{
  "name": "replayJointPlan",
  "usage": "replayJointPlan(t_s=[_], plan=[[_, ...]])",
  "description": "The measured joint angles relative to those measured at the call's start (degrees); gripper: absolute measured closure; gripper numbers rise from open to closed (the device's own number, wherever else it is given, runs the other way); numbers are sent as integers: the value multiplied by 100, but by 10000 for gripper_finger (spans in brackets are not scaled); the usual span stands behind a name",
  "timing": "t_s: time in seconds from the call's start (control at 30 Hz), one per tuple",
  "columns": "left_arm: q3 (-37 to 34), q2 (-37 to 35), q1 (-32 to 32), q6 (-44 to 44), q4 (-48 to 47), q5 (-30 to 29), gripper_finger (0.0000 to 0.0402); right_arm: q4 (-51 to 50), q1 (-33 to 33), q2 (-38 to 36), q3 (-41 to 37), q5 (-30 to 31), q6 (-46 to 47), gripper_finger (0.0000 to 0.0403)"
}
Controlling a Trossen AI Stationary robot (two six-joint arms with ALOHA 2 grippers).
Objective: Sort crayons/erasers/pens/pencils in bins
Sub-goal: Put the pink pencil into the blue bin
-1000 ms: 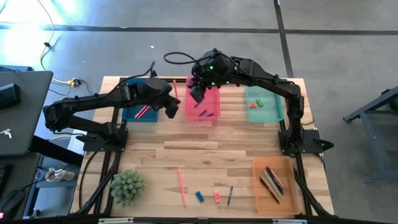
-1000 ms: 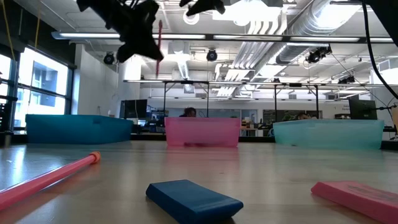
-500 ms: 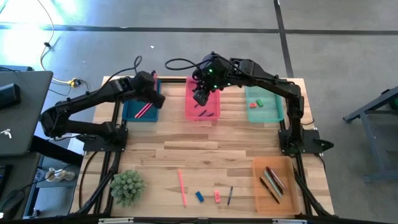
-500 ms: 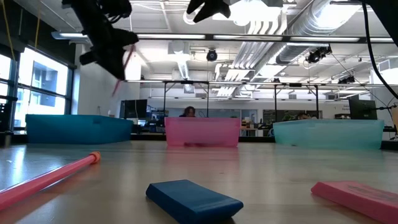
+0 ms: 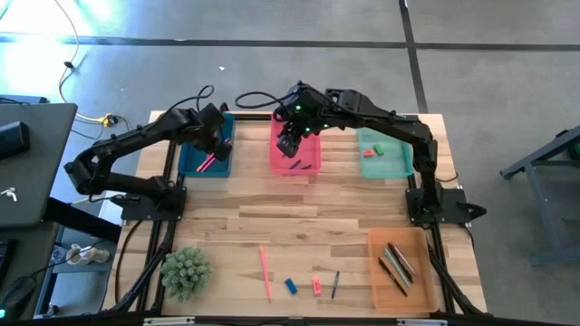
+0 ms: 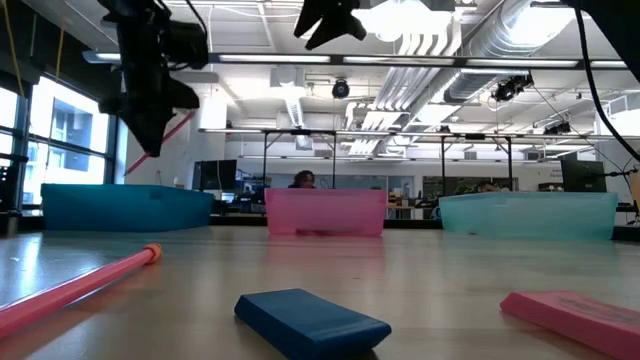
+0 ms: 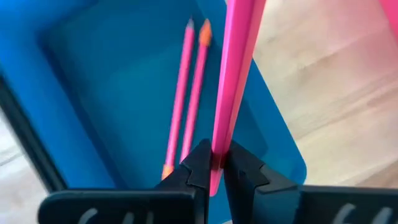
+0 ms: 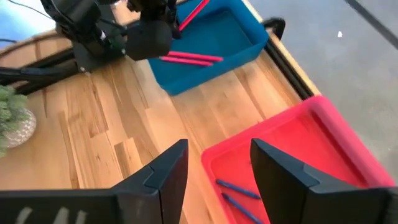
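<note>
Your pink pencil (image 7: 231, 87) is clamped between the fingers of the left pincer (image 7: 212, 167), hanging above the dark blue bin (image 5: 192, 163) at the desk's far left, where two more pink pencils (image 7: 186, 93) already lie side by side. Judging by that, the drop is the step in hand: the stick is over the bin's floor and needs only lowering and letting go. The right pincer (image 8: 214, 165) hovers above the pink bin (image 5: 310, 161) next door with its fingers spread and nothing between them; a few dark blue sticks (image 8: 236, 194) lie in that bin. Further right, the teal bin (image 5: 399, 167) holds a green eraser (image 5: 379, 145) and a red-pink one (image 5: 369, 153), and the translucent orange bin (image 5: 419, 290) at the near right corner holds several dark and reddish sticks. Still loose on the desk (image 5: 299, 213) near the front edge you have a long pink stick (image 5: 265, 272), a blue eraser (image 5: 291, 286), a red-pink eraser (image 5: 317, 286) and a thin dark stick (image 5: 334, 285), all beside a small potted plant (image 5: 186, 272). So the sort looks more than half done, with four pieces and the held pencil left.
</note>
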Motion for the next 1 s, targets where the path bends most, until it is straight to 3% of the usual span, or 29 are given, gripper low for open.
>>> replayJointPlan(t_s=[0.33, 0.73, 1.0], plan=[[-2, 804, 526, 478, -188, 300, 385, -186, 75, 65, 0, -12, 128, 236], [-2, 1228, 629, 729, -320, 377, 384, -240, 292, 65, 0, -17, 128, 236], [-2, 1415, 760, 840, -321, 343, 348, -447, 489, 65, 0, 18, 143, 236]])
